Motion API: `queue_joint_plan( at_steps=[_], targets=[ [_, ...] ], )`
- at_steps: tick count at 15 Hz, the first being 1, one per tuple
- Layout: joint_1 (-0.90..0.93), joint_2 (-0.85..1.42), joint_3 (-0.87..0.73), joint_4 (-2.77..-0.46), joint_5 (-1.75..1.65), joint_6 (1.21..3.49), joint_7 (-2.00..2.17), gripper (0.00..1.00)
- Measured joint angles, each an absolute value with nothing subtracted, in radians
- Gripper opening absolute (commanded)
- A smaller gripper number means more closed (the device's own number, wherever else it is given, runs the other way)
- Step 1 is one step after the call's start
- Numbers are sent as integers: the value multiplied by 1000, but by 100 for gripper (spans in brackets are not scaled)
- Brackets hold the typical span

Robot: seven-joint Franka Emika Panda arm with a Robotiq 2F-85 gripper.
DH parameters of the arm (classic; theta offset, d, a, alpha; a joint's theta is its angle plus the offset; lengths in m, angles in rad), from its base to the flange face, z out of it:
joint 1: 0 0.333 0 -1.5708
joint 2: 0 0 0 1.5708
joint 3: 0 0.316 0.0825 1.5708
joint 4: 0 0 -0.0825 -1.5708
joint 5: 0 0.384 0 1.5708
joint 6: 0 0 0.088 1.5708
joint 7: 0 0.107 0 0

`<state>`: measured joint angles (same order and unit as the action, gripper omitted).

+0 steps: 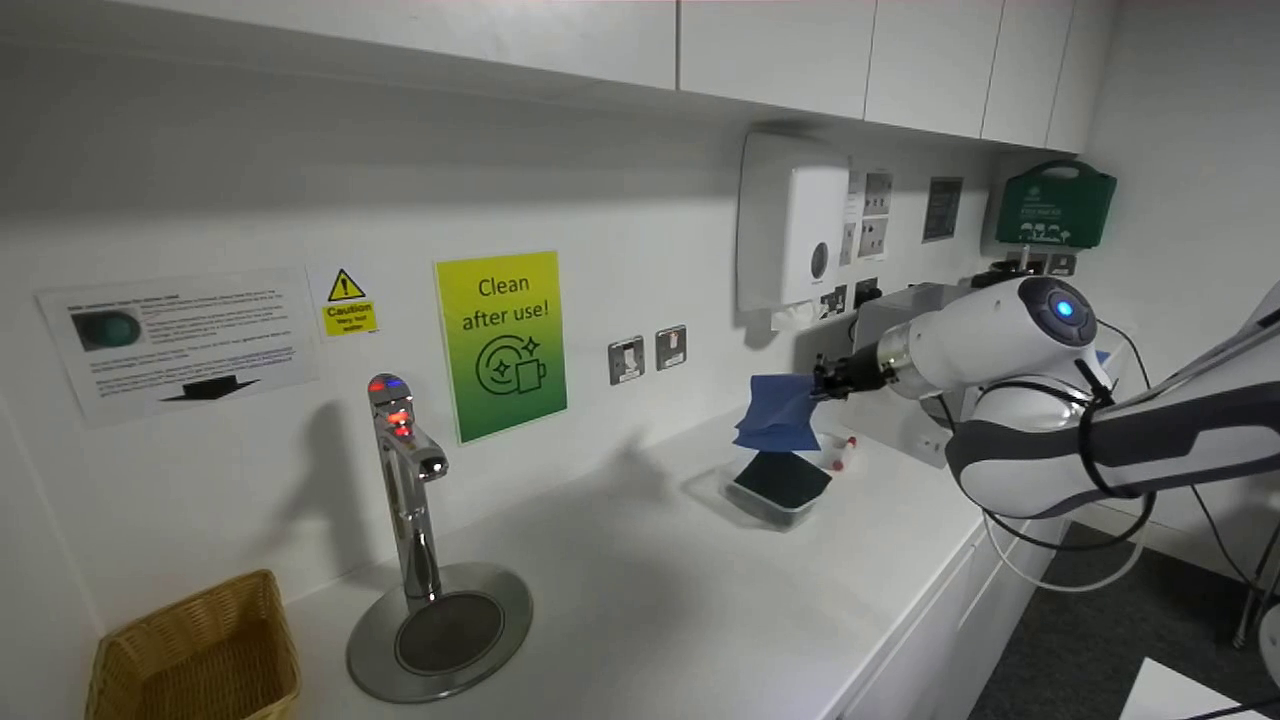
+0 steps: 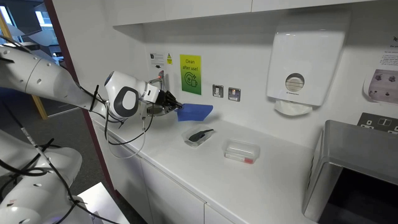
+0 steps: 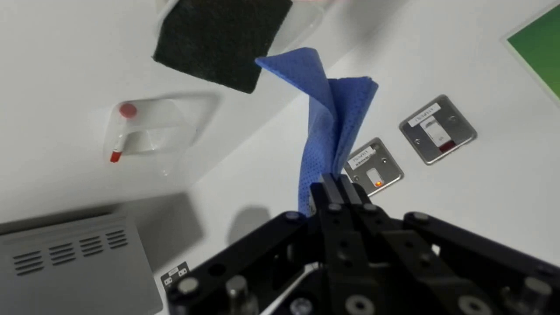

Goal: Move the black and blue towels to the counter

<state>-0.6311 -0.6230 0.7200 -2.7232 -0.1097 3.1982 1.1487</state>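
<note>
Wrist view, bottom centre: jaws pressed together, pinching the near side of a folded, dimpled blue cloth towel point(image 3: 321, 140); the rest juts beyond them toward top centre. Further off, top of frame, left of centre: a black cloth towel point(image 3: 218, 43), apart from the jaws, lying in and over a clear plastic box point(image 3: 301, 26). In both exterior views the blue towel is up off the white desk point(image 2: 273, 183), above the black one. Far, wrist frame right of centre: two square metal switch plates point(image 3: 437, 129) on the wall point(image 3: 494, 210).
</note>
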Motion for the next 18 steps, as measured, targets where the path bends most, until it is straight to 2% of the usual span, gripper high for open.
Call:
queue_joint_plan(
  at_steps=[11, 18],
  targets=[
    [-595, -600, 913, -2656, 91, 3195, 1132, 0],
    [-460, -404, 852, -2644, 165, 3141, 1135, 0]
  ],
)
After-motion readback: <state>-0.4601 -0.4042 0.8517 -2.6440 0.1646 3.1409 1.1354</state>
